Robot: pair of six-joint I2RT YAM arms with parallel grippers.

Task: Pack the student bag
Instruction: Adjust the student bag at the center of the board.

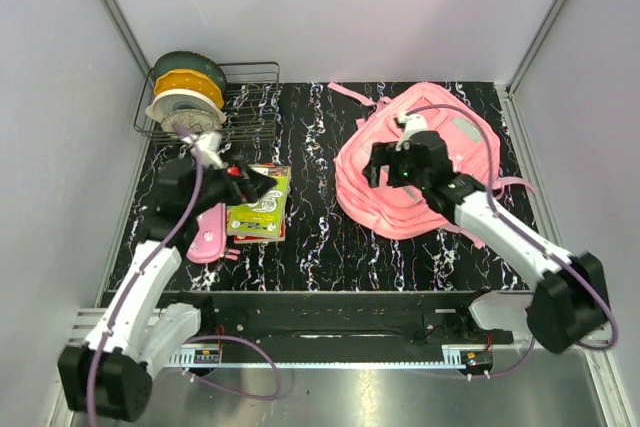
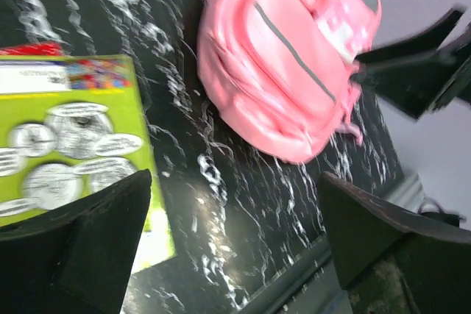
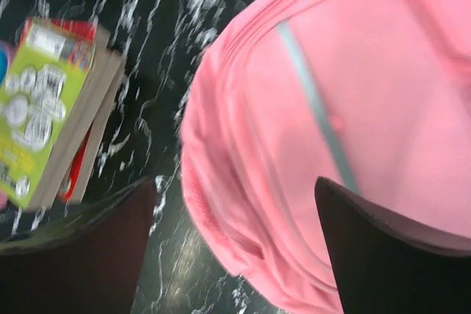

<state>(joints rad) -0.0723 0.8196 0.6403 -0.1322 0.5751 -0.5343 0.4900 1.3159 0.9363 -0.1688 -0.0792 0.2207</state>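
Observation:
The student bag (image 1: 420,162) is a large pink backpack lying flat on the right half of the black marbled table, pale grey stripe up (image 3: 313,101). It also fills the upper part of the left wrist view (image 2: 294,56). My right gripper (image 1: 385,162) hovers over the bag's left edge, open (image 3: 235,185), with the pink fabric below the gap and nothing between the fingers. My left gripper (image 1: 255,182) stands open (image 2: 235,182) above a green-covered book (image 2: 66,137). It holds nothing.
A small stack of books (image 1: 260,202) topped by the green one lies left of centre, also in the right wrist view (image 3: 44,108). A pink pencil case (image 1: 207,237) lies left of it. A wire dish rack with plates stands back left. Grey walls enclose the table.

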